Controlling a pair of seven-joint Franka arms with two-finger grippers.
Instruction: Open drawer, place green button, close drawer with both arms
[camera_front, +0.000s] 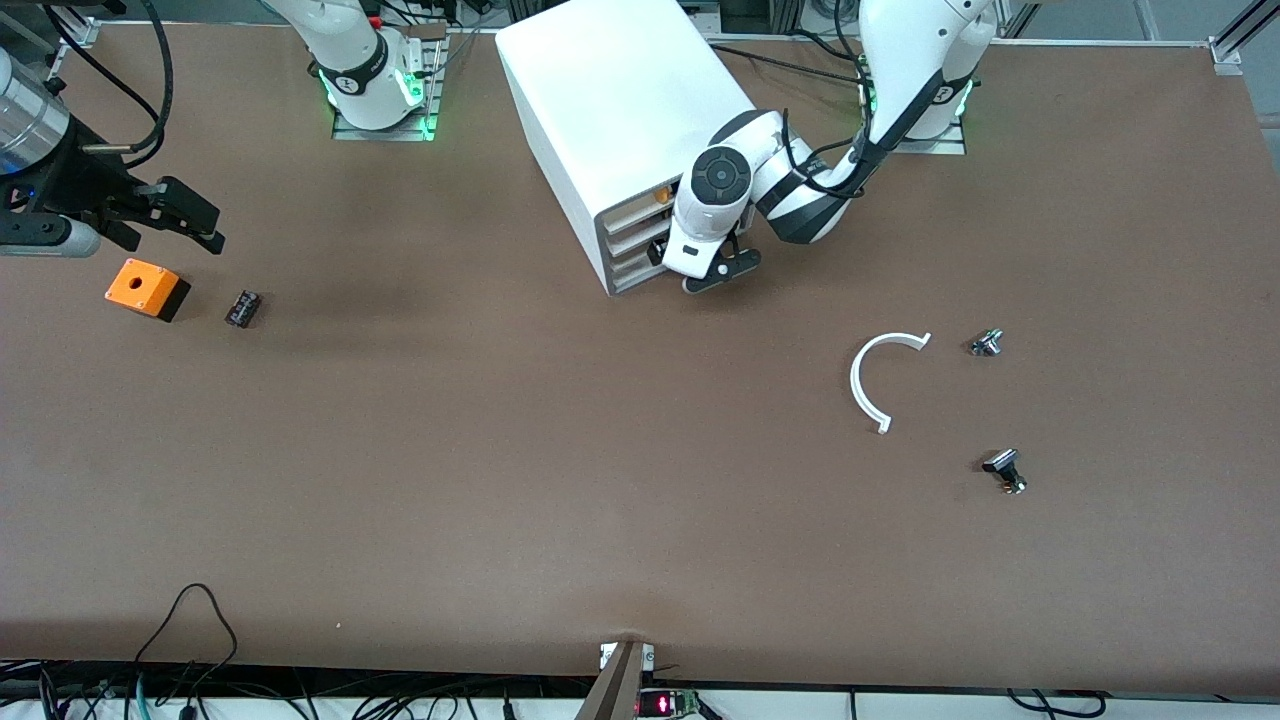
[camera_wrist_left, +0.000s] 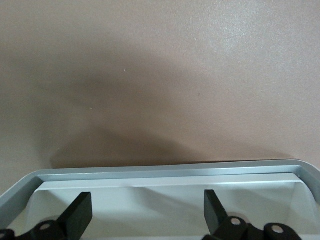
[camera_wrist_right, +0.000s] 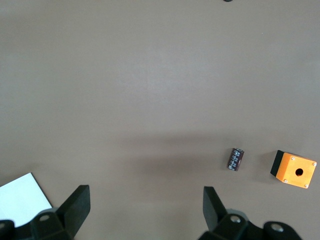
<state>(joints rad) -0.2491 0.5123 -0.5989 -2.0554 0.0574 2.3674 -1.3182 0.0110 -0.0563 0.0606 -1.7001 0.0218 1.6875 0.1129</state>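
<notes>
**Two claws spread wide, drawer shut**

Front view first. The left arm reaches down to the front of the white cabinet (camera_front: 610, 110), and the left claw (camera_front: 716, 272) sits right at the drawer (camera_front: 632, 278), the lowest of the stack. At the right arm's end of the tabletop (camera_front: 560, 480), the right claw (camera_front: 195, 222) hangs over bare surface just beside the orange box (camera_front: 147, 288). A small dark printed cylinder lies on the tabletop beside that box, well apart from the cabinet. Its print I can't make out from here. A white curved strip (camera_front: 885, 375) and two small silvery parts lie toward the left arm's end, out of play.

Left wrist view now. The left claw (camera_wrist_left: 147, 207) is released, its fingers (camera_wrist_left: 80, 212) spread over the drawer's pale front, with the grey front rim (camera_wrist_left: 165, 171) running just ahead of them. The drawer looks shut. My call is that no drawer is being pulled now. For a pull, hook the front lip squarely, draw straight out along the drawer's own line and go gently, because that light cabinet could slide or twist on the tabletop.

Right wrist view. The right claw (camera_wrist_right: 146, 205) is released too, holding nothing. The dark cylinder and orange box (camera_wrist_right: 294, 170) lie ahead of it, close together. When the pick comes, it should drop centred on its target and keep clear of the box.
</notes>
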